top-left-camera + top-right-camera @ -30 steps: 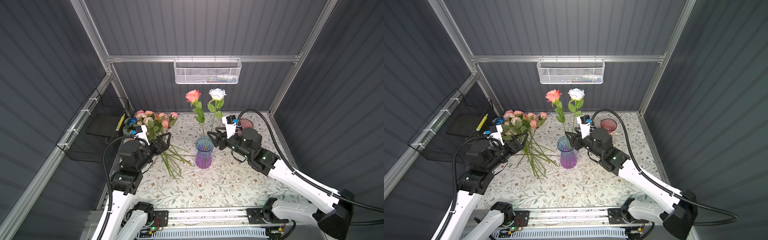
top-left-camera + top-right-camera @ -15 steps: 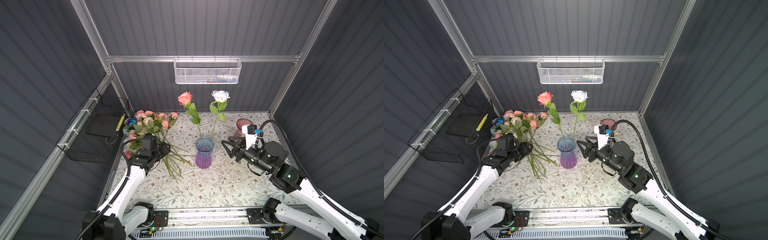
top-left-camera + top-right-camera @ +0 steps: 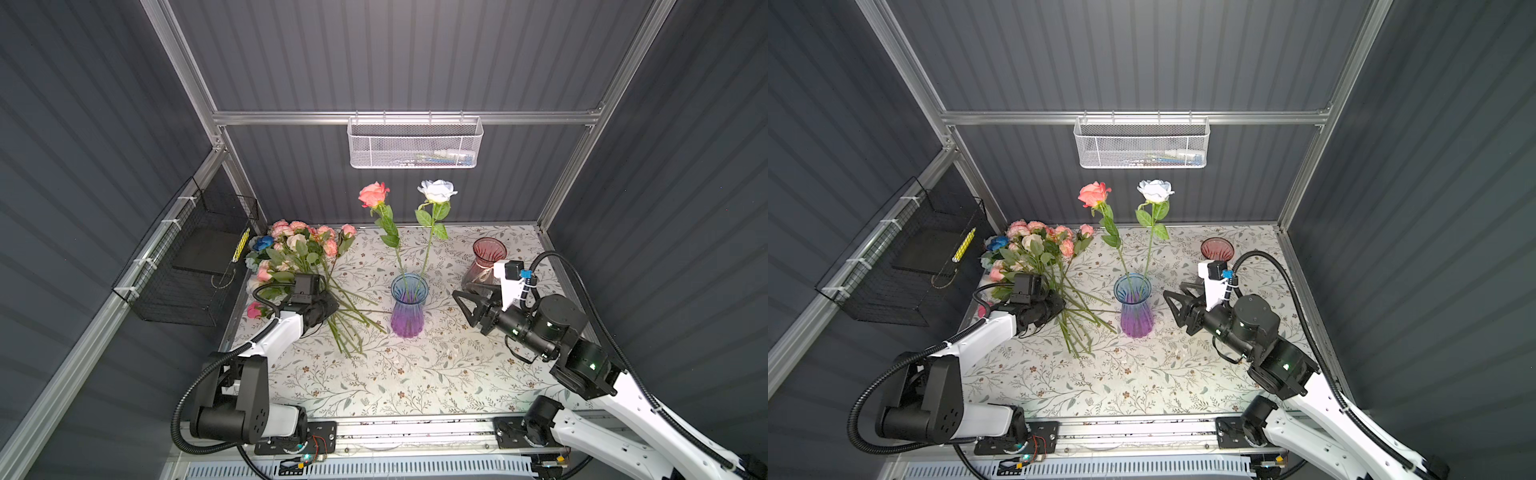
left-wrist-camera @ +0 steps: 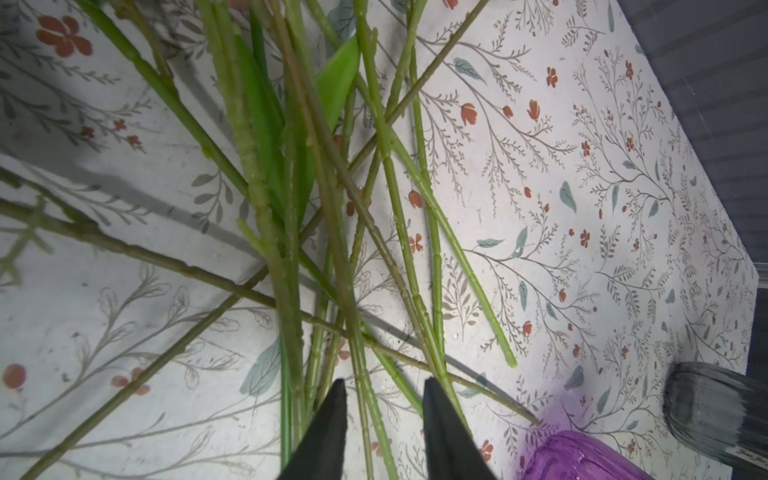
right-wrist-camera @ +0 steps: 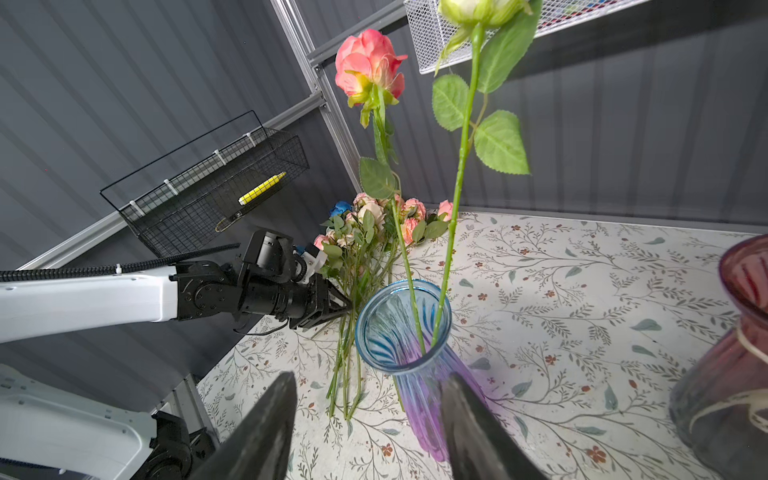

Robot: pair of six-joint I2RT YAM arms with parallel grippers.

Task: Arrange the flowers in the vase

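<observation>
Left wrist view: left gripper (image 4: pixel 384 384) fingers slightly apart, straddling one green stem (image 4: pixel 358 365); right wrist view: right gripper (image 3: pixel 461 308) gapes empty beside blue-purple vase (image 3: pixel 408 309) holding coral rose (image 3: pixel 372 194) and white rose (image 3: pixel 436 190); pink, cream, blue flowers (image 3: pixel 299 245) lie far left

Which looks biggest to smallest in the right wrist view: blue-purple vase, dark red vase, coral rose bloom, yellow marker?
1. blue-purple vase and dark red vase: unsure, the red one is cropped at the frame edge.
2. coral rose bloom
3. yellow marker
</observation>
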